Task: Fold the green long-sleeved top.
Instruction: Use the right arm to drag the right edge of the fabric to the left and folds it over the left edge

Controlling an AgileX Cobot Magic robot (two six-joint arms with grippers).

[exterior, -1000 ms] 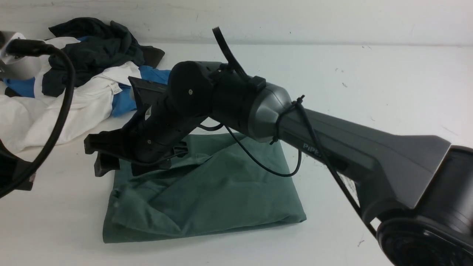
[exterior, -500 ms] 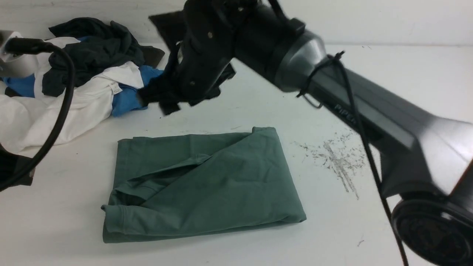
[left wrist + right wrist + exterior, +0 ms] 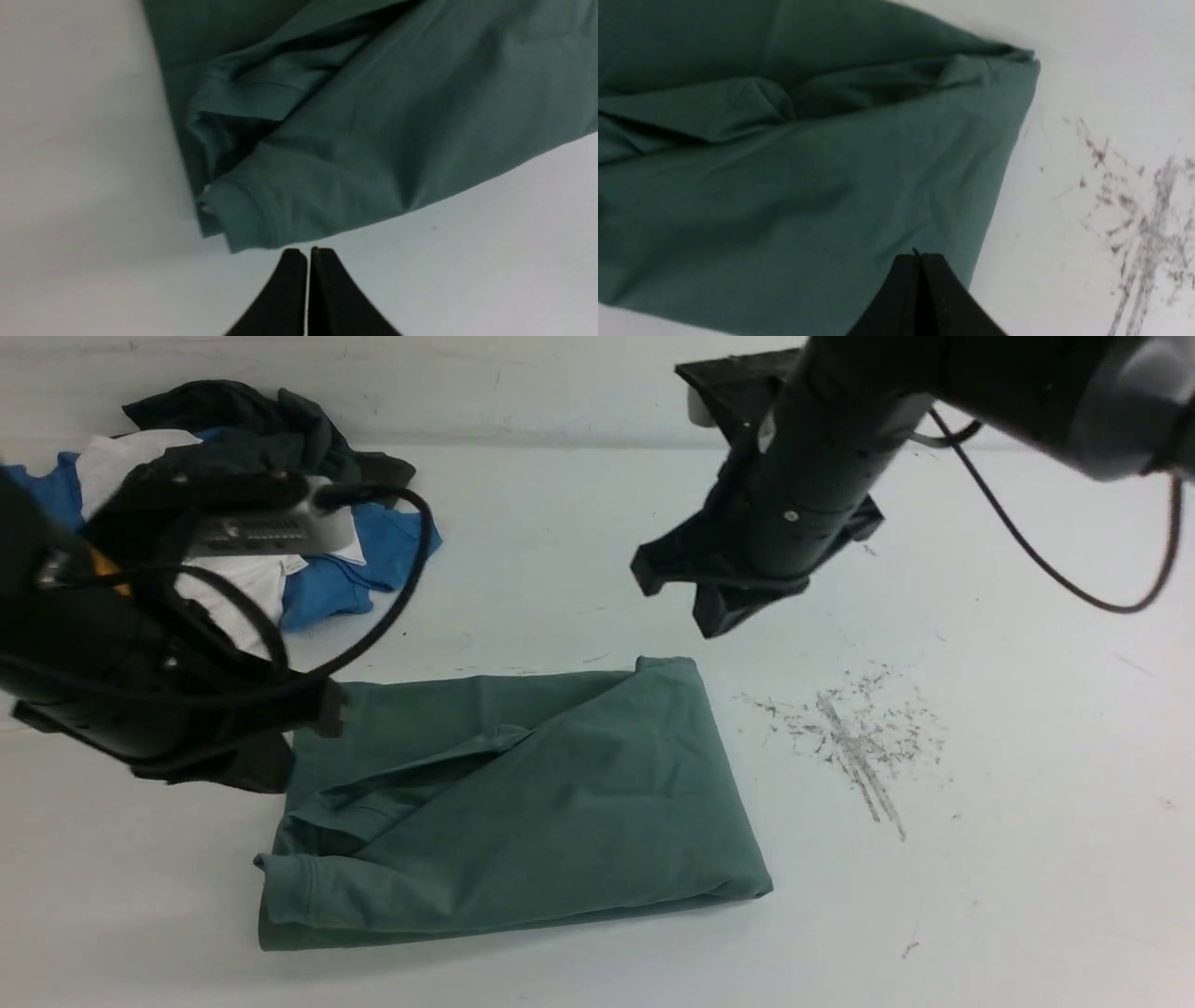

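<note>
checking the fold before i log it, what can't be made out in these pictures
Front view: the blurred left arm covers the green top's far left corner and part of the clothes pile.
Both wrist views: the top runs off the frame edges.
All views: its neck is hidden inside the folds.

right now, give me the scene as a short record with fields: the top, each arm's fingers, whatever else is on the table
green long-sleeved top: folded into a rough, creased rectangle, flat on the table
left fingers: shut, holding nothing, beside the top's left edge
right fingers: shut, holding nothing, raised beyond the top's far right corner
clothes pile: blue, white and dark garments, far left, apart from the top
scuff marks: grey, right of the top
</note>
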